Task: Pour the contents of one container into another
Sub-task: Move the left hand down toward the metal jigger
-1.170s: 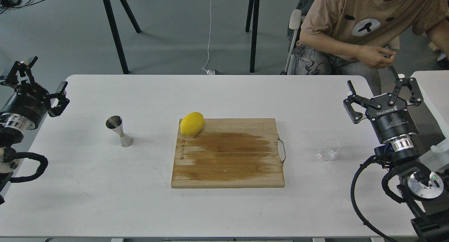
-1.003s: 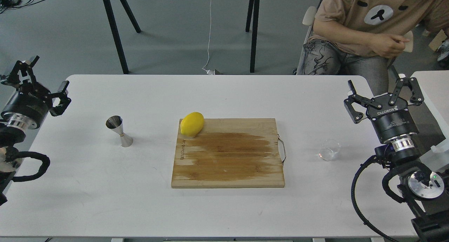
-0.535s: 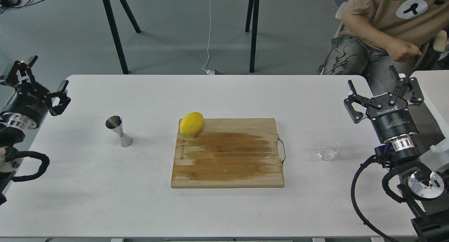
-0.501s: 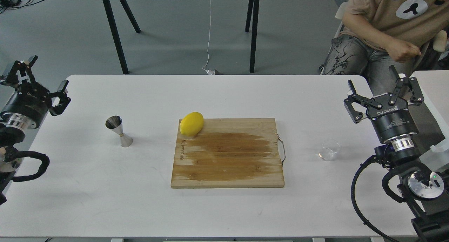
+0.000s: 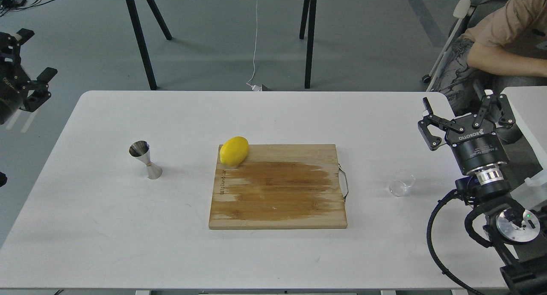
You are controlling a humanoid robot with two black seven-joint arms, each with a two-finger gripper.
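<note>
A small clear glass cup stands upright on the white table, right of the cutting board. The steel hourglass jigger stands upright on the table's left side. My right gripper hovers open above the table's right edge, up and to the right of the cup, holding nothing. My left gripper is open at the far left edge of the view, raised off the table's left side and well away from the jigger.
A wooden cutting board with a wet patch lies mid-table, a yellow lemon on its far left corner. A seated person is at the upper right. A second white table adjoins on the right.
</note>
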